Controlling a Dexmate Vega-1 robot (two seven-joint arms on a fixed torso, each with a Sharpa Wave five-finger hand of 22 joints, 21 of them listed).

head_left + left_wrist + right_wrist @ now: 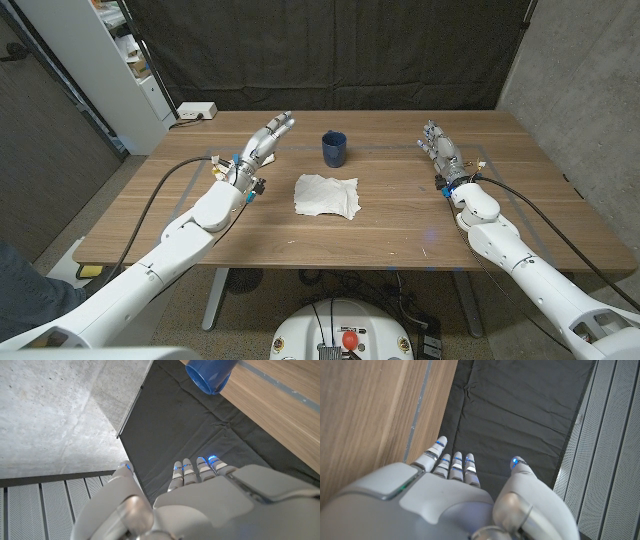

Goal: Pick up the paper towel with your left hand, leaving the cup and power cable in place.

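Between the two hands, paper towel (326,195) lying crumpled, left hand (262,146) hovering beside it, fingers spread, holding nothing, blue cup (334,149) standing just beyond, right hand (442,151) likewise splayed and gripping nothing.

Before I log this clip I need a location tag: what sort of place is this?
Probably a robotics lab or test room. A wooden table stands before a black curtain and a bare concrete wall, with a white shelf unit to one side; on the table lie a paper towel and a blue cup.

The paper towel (326,195) lies mid-table (400,235), the cup (334,149) just behind it, between both hands.
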